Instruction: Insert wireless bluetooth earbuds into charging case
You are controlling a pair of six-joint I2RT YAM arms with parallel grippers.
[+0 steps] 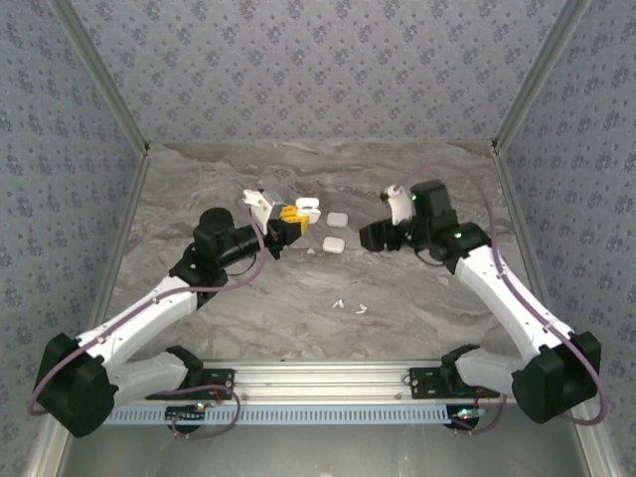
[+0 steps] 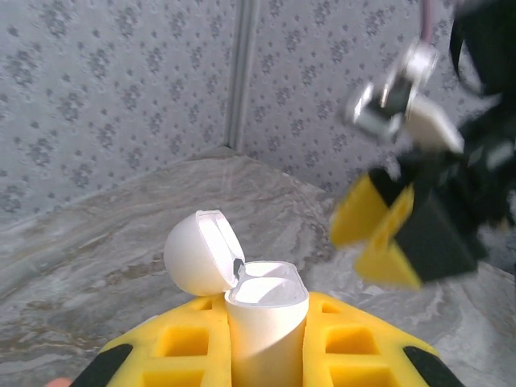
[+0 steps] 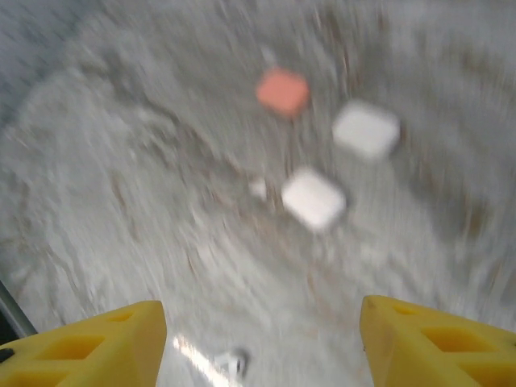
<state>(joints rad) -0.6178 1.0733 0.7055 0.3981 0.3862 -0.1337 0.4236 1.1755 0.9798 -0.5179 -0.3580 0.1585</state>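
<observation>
Left wrist cam: left gripper (image 2: pixel 266 343) pinches open case (image 2: pixel 264 310) upright, right gripper (image 3: pixel 262 339) spread, nothing btwn fingers, so I'd lower it slowly onto loose earbuds (image 1: pixel 339 303) at 6 o'clock of closed case (image 1: pixel 333 243), gripping one by its stem.

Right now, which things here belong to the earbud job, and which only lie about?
Job: open charging case, held by left gripper; loose white earbuds.
Lying about: two closed white cases; one blurred coral-red case.
</observation>
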